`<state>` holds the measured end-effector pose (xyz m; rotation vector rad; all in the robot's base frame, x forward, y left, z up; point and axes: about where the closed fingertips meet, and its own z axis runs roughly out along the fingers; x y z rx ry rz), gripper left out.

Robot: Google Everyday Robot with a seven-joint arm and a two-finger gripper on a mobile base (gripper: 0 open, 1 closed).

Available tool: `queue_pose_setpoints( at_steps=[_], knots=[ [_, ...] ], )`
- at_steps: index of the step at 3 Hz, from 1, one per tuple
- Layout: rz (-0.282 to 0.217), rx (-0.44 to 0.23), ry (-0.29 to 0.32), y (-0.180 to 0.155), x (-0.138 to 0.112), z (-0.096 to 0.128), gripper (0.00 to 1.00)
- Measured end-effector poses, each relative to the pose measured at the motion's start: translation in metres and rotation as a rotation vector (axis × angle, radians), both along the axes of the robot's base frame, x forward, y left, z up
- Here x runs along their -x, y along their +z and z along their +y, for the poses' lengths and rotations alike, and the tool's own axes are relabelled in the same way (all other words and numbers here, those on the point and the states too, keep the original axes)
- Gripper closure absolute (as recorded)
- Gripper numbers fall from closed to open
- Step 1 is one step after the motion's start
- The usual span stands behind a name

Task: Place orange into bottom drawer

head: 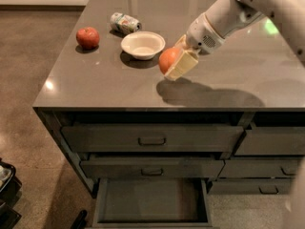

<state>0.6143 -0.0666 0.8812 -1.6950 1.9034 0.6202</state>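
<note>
The orange (166,60) is between the cream fingers (183,65) of my gripper (174,68), which is shut on it at or just above the grey countertop (95,87), right of the white bowl. The white arm reaches in from the upper right. The bottom drawer (151,200) stands pulled open below the front edge, its flat bottom bare. The two handled drawers above it are closed.
A red apple (87,37) sits at the counter's left. A white bowl (143,44) and a lying can (125,23) are behind the orange. A narrower drawer column (269,168) stands to the right. A dark object (7,185) is on the floor at left.
</note>
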Motion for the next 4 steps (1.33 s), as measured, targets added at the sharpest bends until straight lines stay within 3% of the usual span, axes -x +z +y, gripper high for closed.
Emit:
queue_pose_setpoints(
  at_steps=[1, 2, 3, 4],
  knots=[
    [-0.051, 0.025, -0.079, 0.041, 0.067, -0.023, 1.0],
    [-0.082, 0.019, -0.212, 0.052, 0.124, -0.059, 1.0],
    [-0.028, 0.016, -0.335, 0.021, 0.152, -0.104, 1.0],
    [-0.028, 0.016, -0.335, 0.021, 0.152, -0.104, 1.0]
  ],
)
